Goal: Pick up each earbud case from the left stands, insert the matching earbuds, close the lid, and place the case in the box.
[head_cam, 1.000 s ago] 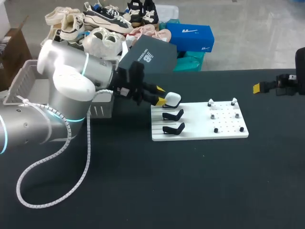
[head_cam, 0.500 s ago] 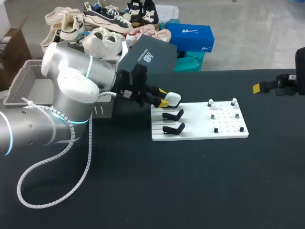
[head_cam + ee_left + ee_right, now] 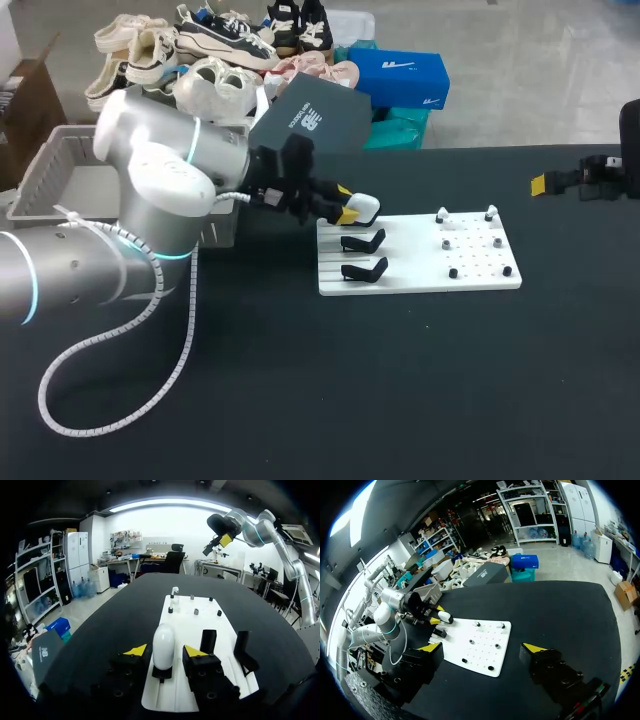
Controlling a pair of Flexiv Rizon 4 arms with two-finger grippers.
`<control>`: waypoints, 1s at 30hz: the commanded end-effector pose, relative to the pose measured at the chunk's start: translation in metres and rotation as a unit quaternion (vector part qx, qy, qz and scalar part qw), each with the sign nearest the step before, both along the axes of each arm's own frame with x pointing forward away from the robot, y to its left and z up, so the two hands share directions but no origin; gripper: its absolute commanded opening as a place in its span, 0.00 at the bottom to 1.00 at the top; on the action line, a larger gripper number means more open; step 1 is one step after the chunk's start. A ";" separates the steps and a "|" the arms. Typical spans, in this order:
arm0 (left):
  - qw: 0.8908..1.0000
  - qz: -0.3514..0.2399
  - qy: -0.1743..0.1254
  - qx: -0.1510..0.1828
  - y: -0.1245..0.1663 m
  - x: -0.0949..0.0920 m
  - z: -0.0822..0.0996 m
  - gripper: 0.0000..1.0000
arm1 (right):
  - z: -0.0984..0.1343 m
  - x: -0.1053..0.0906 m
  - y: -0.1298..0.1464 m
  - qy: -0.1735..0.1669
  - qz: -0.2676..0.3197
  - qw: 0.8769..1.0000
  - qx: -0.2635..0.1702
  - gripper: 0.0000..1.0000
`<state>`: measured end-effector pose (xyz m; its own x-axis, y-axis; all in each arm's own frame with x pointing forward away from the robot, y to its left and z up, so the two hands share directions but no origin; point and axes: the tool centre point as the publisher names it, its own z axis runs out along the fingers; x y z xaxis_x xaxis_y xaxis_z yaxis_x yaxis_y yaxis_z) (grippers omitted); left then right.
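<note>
One white case (image 3: 163, 642) sits inside the released left gripper (image 3: 165, 650), two empty stands (image 3: 208, 641) beside it; right gripper (image 3: 484, 648) is released too.

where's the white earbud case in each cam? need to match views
Head view: white earbud case on the rearmost stand of the white board, at the left tool tips.
Left wrist view: case upright on a black stand, between the tool's open fingers.
Right wrist view: case small, at the board's corner, by the left tool.
Shared landmark: the white board.
</note>
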<state>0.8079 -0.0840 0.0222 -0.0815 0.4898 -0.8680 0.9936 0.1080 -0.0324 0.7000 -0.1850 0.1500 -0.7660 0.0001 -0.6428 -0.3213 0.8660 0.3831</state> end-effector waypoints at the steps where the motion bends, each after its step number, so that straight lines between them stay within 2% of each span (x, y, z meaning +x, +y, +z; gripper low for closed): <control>1: 1.000 -0.001 0.000 0.001 -0.003 0.004 -0.002 0.44 | 0.000 0.000 0.000 0.000 0.000 1.000 0.000 1.00; 18: 1.000 0.003 -0.005 0.005 -0.004 0.008 -0.007 0.25 | 0.000 0.000 0.000 0.000 0.000 1.000 0.000 1.00; 20: 1.000 0.003 -0.005 0.004 -0.004 0.008 -0.006 0.17 | 0.000 0.000 0.000 0.000 0.000 1.000 0.000 1.00; 21: 1.000 0.002 -0.005 0.003 -0.003 0.008 -0.005 0.00 | 0.000 0.000 0.000 0.000 0.000 1.000 0.000 1.00; 30: 1.000 -0.004 -0.004 -0.014 0.007 0.003 0.006 0.00 | 0.000 0.000 0.000 0.000 0.000 1.000 0.000 1.00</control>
<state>0.8127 -0.0841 0.0251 -0.0751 0.4754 -0.8765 0.9943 0.1028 -0.0294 0.7000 -0.1851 0.1500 -0.7660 0.0001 -0.6428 -0.3213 0.8660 0.3831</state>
